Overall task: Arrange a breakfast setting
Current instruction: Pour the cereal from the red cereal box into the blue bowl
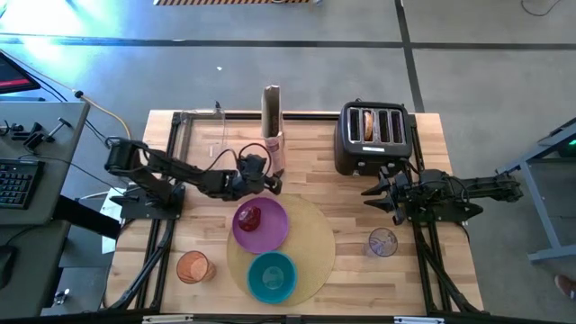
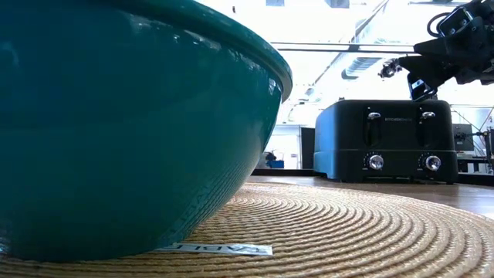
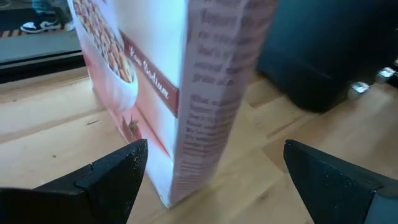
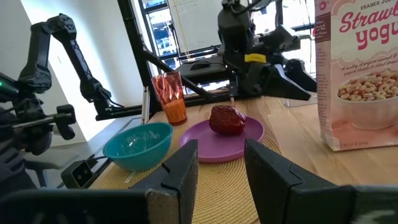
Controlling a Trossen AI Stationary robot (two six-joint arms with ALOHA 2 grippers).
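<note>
Left gripper (image 1: 270, 184) wide open, fingers (image 3: 112, 177) straddling the bottom corner of the upright cereal box (image 1: 273, 126), no contact visible. Box long axis vertical, narrow edge toward that gripper; white with pink base, cereal picture on the broad face. Just in front of it on the round tan mat (image 1: 310, 256): purple plate (image 1: 262, 226) carrying red fruit (image 1: 249, 216), then teal bowl (image 1: 271, 276), glossy. Orange cup (image 1: 192, 267) off the mat. Right gripper (image 1: 377, 193) empty, jaws part open, beside black toaster (image 1: 372, 135); clear glass (image 1: 382, 242) nearby.
</note>
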